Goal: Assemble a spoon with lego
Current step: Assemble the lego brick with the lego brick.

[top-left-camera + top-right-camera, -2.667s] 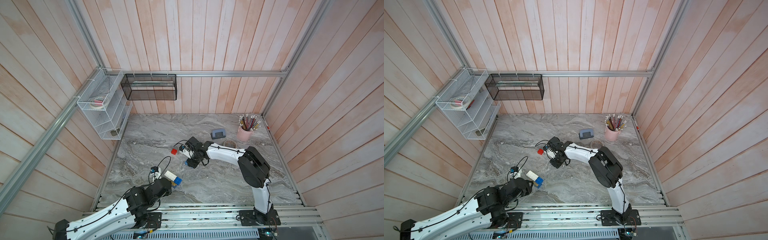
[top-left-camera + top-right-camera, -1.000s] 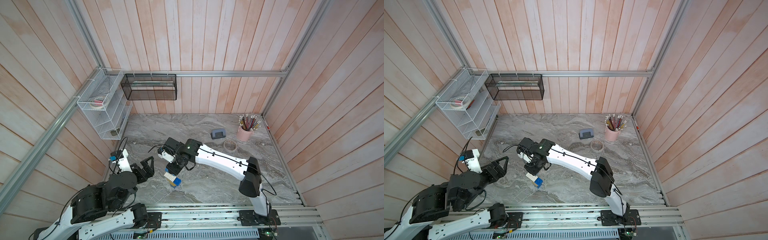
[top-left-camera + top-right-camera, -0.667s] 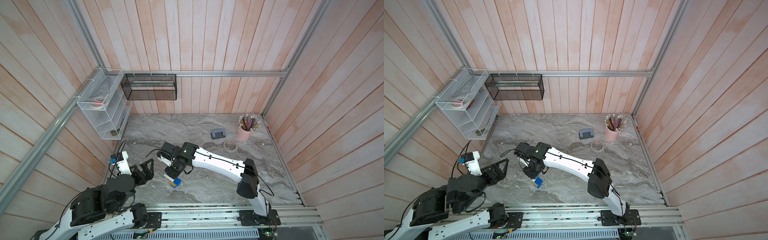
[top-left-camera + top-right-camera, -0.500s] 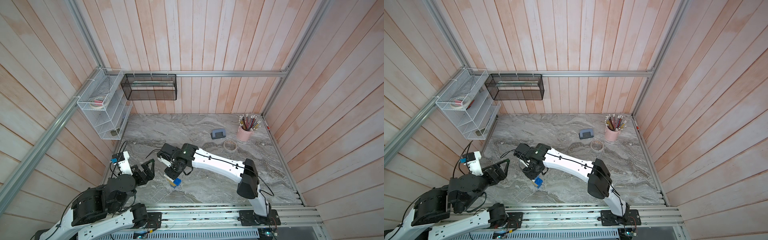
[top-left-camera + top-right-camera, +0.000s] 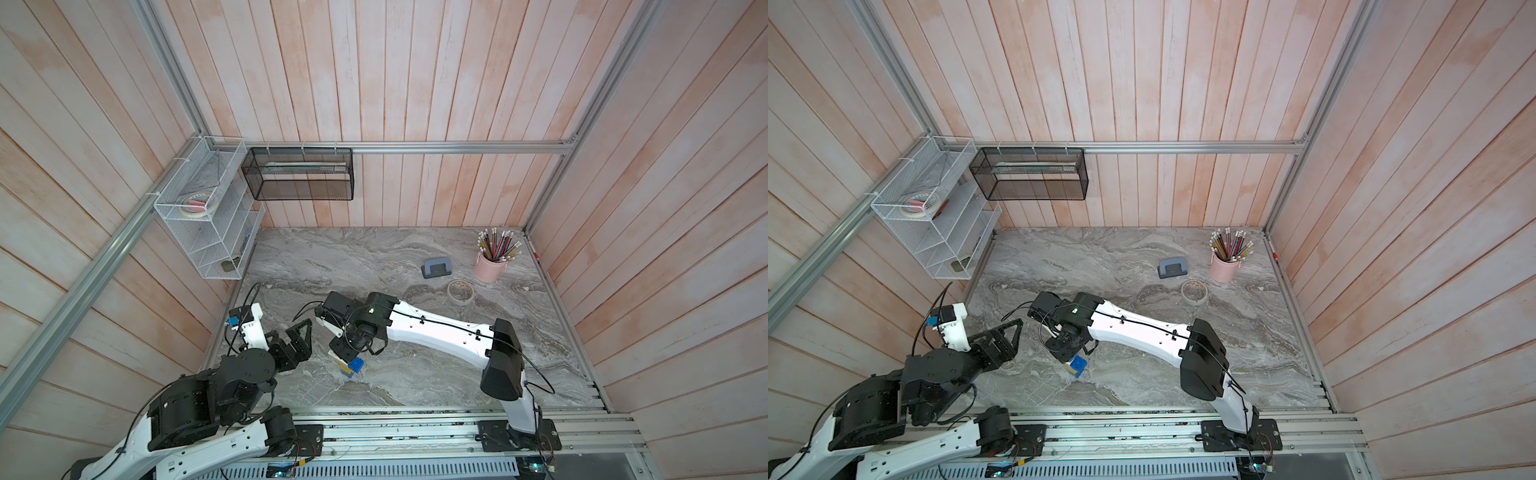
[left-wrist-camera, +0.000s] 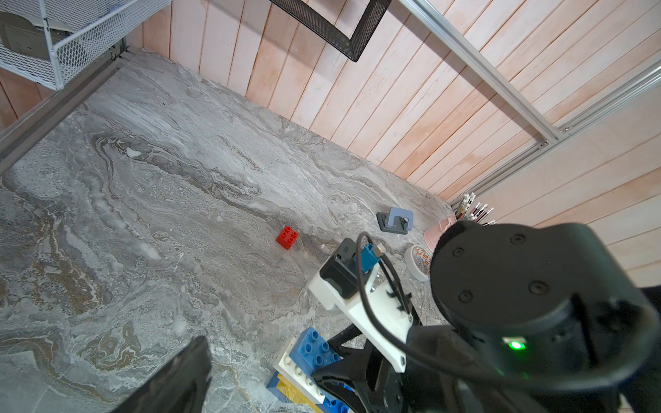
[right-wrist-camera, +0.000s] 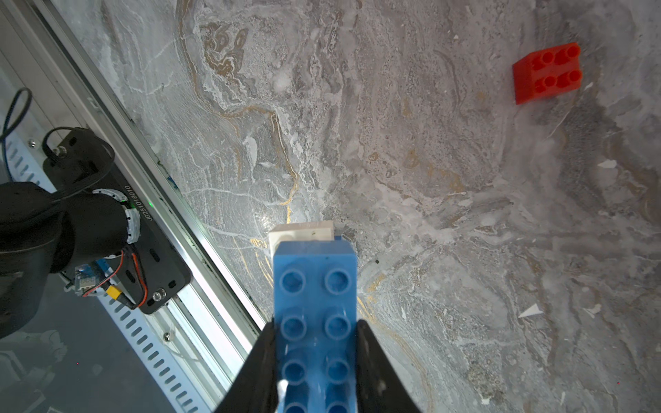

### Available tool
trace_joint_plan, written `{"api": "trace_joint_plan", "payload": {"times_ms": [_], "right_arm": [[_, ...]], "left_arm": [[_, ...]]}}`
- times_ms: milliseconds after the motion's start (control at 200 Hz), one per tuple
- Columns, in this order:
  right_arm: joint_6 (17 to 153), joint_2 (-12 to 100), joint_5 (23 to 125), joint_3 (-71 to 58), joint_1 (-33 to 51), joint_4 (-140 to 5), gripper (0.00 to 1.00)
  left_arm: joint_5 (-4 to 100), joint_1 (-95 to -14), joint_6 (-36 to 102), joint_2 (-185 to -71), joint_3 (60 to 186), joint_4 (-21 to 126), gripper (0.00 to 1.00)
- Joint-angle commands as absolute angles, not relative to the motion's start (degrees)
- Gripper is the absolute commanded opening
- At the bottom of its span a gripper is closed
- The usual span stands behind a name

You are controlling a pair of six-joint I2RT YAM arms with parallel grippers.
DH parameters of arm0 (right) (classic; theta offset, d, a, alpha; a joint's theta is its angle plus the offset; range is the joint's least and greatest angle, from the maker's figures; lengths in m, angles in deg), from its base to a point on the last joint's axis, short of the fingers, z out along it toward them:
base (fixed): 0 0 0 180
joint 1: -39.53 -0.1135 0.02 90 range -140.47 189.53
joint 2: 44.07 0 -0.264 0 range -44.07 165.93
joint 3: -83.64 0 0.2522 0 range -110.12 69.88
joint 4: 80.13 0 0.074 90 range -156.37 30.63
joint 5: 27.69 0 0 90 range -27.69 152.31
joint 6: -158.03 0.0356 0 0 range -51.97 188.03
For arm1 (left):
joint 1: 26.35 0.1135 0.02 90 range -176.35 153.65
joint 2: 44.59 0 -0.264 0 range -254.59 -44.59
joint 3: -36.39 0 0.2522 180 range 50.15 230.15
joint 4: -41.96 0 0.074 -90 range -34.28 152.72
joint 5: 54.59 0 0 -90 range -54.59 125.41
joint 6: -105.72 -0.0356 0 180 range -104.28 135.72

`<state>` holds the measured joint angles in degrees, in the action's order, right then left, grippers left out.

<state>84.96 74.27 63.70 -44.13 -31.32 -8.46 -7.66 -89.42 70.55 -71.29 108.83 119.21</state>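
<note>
A robotics lab cell, dressed as an office desk, is being shown. A marble-patterned tabletop (image 5: 353,257) is being boxed in by plank walls (image 5: 415,83) and an aluminium frame (image 5: 457,146), with the left arm (image 5: 183,415) and right arm (image 5: 436,332) being carried on a base rail (image 5: 415,430). Desk goods are being kept there: a pencil cup (image 5: 490,269), a hole punch (image 5: 435,270), a tape roll (image 5: 460,291), a wire shelf (image 5: 208,226), a mesh basket (image 5: 299,176).

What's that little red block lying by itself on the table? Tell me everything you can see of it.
The red brick is a small, square piece of smooth, shiny-looking plastic with four round studs on top, two by two. It lies flat, studs up, on the grey marbled table, and nothing else touches it. It sits well apart from the blue, white and yellow brick stack. Only the wrist cameras show it; neither top view does.
</note>
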Motion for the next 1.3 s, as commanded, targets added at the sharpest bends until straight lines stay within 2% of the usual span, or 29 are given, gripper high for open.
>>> {"api": "trace_joint_plan", "payload": {"times_ms": [0, 440, 1295], "right_arm": [[85.27, 70.65, 61.85, -44.25, -31.81, -9.04, 0.08], [84.19, 68.43, 63.10, -37.41, -32.98, -11.87, 0.08], [83.70, 68.52, 63.97, -32.88, -32.87, -14.16, 0.07]], "left_arm": [[-7.40, -89.37, 69.82, -70.86, 108.24, 119.06, 1.00], [-5.53, -89.38, 70.29, -70.11, 105.69, 117.79, 1.00], [-4.73, -89.38, 70.16, -68.27, 104.43, 117.69, 1.00]]}}
